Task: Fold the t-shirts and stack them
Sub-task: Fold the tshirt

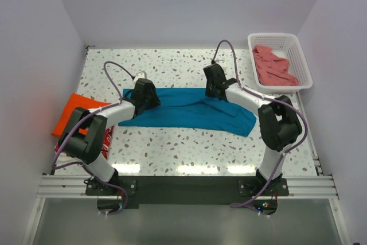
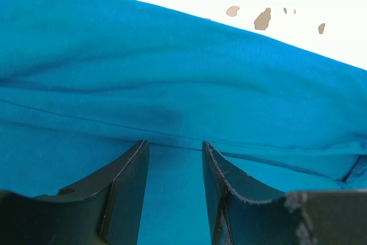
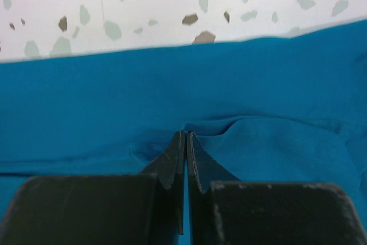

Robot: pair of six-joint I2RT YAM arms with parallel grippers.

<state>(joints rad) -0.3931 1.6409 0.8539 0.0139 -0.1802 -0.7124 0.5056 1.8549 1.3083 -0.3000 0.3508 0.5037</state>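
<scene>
Just inside far edge, right tool (image 3: 186, 142) pinches teal t-shirt (image 1: 189, 113); left tool (image 2: 175, 147) gapes.

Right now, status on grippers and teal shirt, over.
Left gripper open over teal-blue t-shirt. Right gripper shut, pinching its cloth. White basket far right, holding pink cloth.

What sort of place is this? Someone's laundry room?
Probably a robot test booth, not a home: blank white walls box in a speckled table, a left arm and right arm are bolted to its edge, handling a teal t-shirt.
</scene>
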